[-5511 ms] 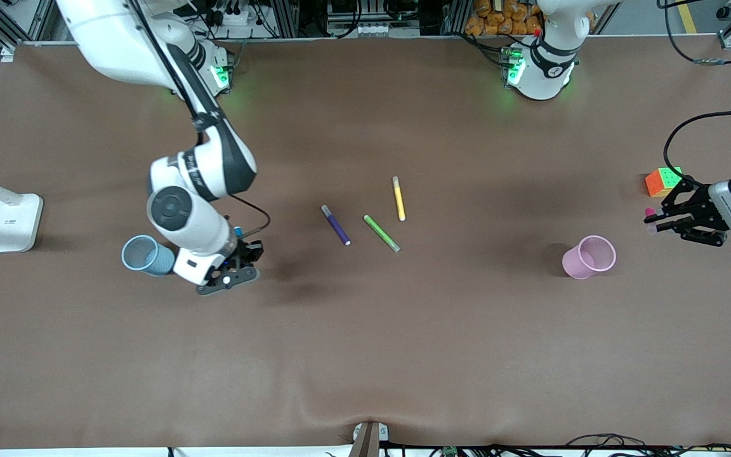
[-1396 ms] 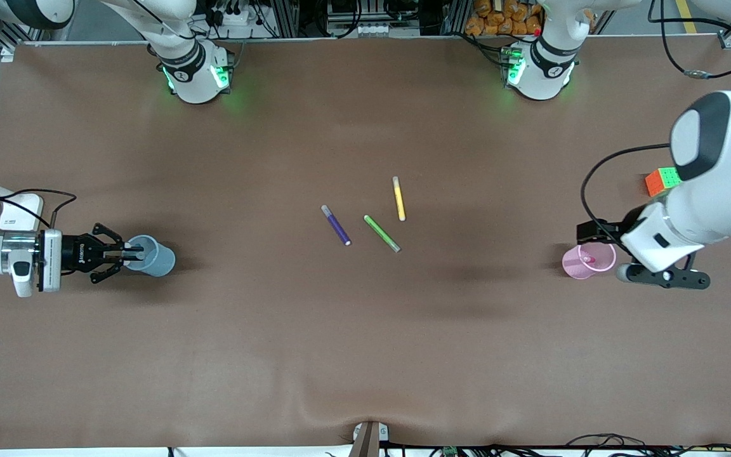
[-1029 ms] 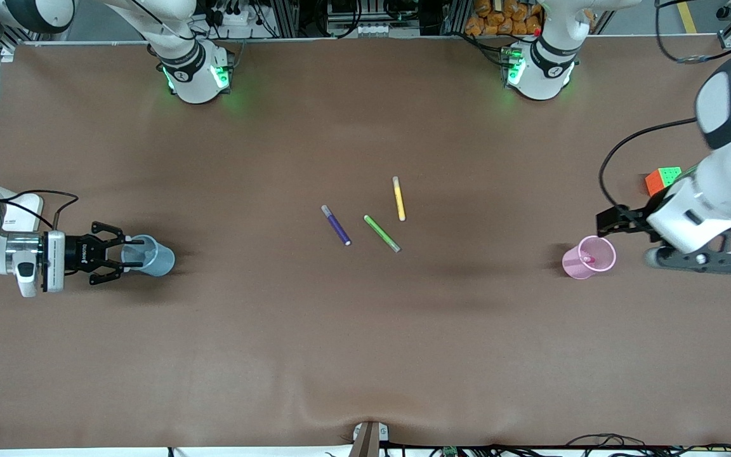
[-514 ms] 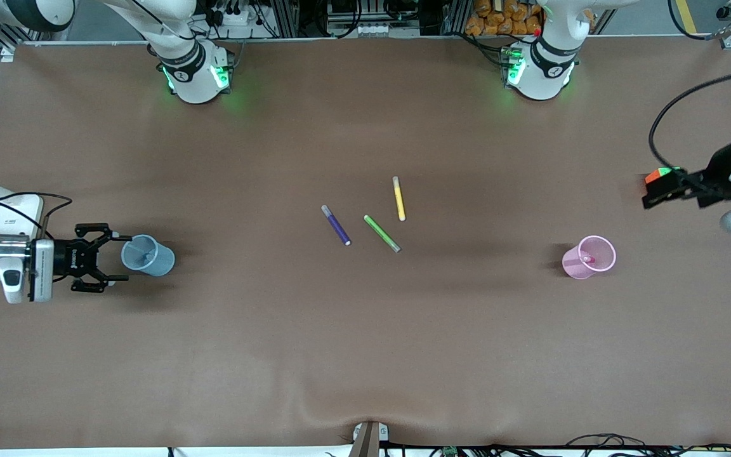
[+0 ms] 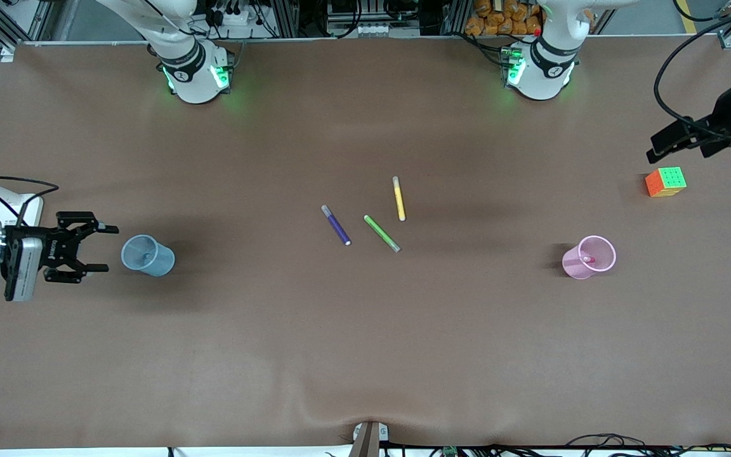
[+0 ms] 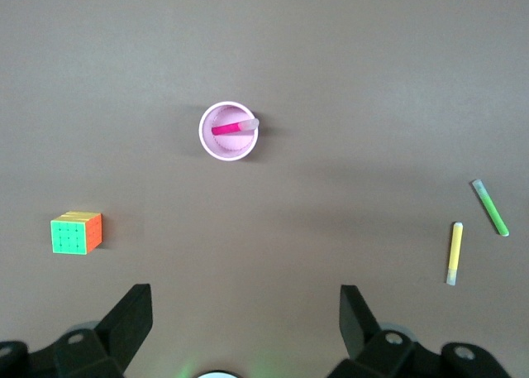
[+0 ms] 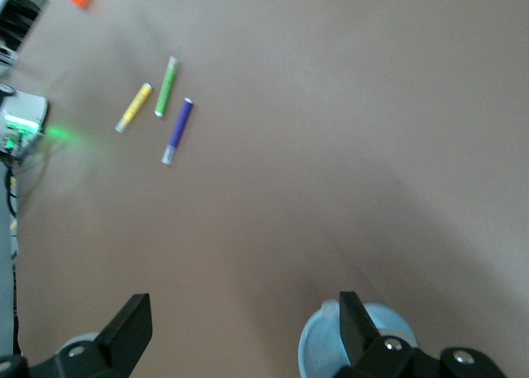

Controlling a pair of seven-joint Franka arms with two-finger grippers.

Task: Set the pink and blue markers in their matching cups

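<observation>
**Both grippers released, markers standing in their cups**

The jaws of both grippers are spread wide with nothing between them. The right gripper (image 5: 96, 249) hangs over the table at the right arm's end, just beside the blue cup (image 5: 147, 255) and clear of it. The left gripper (image 5: 679, 141) is up over the left arm's end of the table, above the spot just past a coloured puzzle cube (image 5: 665, 181).

The table (image 5: 365, 355) is a wide brown surface, slightly rippled along its near edge. The two arm bases stand along the edge farthest from the front camera, each with a green glow, with metal framing and cables past them.

The pink cup (image 5: 588, 256) stands toward the left arm's end. The pink marker (image 6: 233, 128) leans inside it, its pale cap resting against the rim. The blue marker (image 5: 145, 257) shows faintly inside the blue cup.

Between the cups lie three loose markers, near each other but apart: purple (image 5: 335, 225), green (image 5: 381, 233) and yellow (image 5: 398, 198).

Half a second ago the right gripper was closer to the blue cup, and the left gripper was over the cube; both have since drawn away. The cups and loose markers have not moved.
</observation>
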